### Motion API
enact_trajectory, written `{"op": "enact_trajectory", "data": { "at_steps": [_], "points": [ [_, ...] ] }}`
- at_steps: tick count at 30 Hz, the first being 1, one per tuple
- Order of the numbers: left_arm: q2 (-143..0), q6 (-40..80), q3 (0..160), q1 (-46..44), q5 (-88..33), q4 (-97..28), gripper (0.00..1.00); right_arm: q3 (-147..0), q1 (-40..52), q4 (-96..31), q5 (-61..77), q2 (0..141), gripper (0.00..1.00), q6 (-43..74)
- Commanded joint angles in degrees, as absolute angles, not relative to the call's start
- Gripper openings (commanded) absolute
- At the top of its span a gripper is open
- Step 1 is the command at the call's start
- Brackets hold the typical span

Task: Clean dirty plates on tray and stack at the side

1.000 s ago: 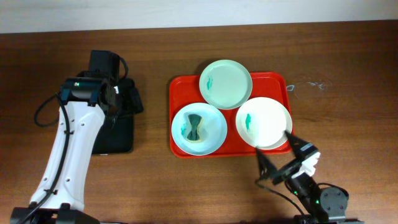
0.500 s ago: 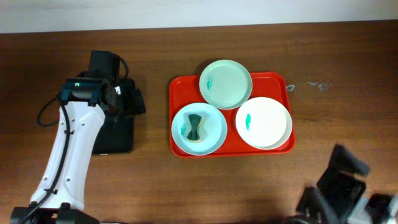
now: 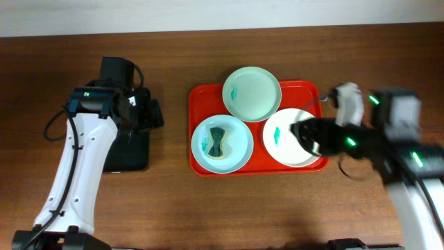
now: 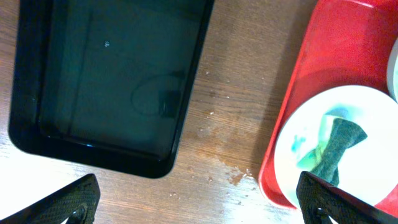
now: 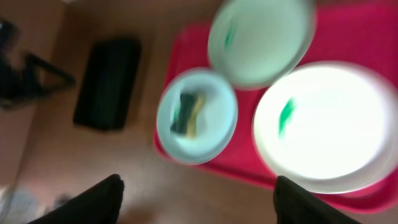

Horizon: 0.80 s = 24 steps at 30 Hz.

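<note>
The red tray [image 3: 202,104] holds three plates. A mint plate [image 3: 251,92] with a small teal smear lies at the back. A plate [image 3: 234,149] at the front left carries teal smears and a dark green sponge [image 3: 219,141]. A white plate [image 3: 281,142] with a teal smear lies at the right. My right gripper [image 3: 309,135] hovers open over that white plate's right part; its blurred wrist view shows all three plates [image 5: 323,127] below open fingers [image 5: 199,202]. My left gripper [image 3: 149,114] is open and empty [image 4: 196,208] between the black tray and the red tray [image 4: 336,68].
A narrow black tray [image 3: 128,153] lies left of the red tray, partly under my left arm; it also shows in the left wrist view [image 4: 106,74]. Bare wooden table lies around both trays. A faint white smear [image 3: 350,94] marks the wood at the right.
My right arm has swung from the table's front edge to over the right side of the red tray. The left arm has barely moved. The plates have not moved.
</note>
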<state>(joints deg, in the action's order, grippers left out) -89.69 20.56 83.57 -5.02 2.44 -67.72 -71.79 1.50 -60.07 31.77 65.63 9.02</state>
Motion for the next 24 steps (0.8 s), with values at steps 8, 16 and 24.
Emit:
{"op": "enact_trajectory", "data": {
  "at_steps": [8, 16, 24],
  "points": [
    [-90.0, 20.1, 83.5, -4.9, 0.6, -67.5, 0.99, -71.3, 16.1, -48.5, 32.8, 97.1, 0.50, 8.0],
    [-90.0, 20.1, 83.5, -4.9, 0.6, -67.6, 0.99, -71.3, 19.2, -42.1, 25.1, 107.5, 0.45, 12.7],
    [-90.0, 20.1, 83.5, -4.9, 0.6, -67.5, 0.99, -71.3, 19.1, -41.0, 18.3, 108.4, 0.45, 12.3]
  ]
}}
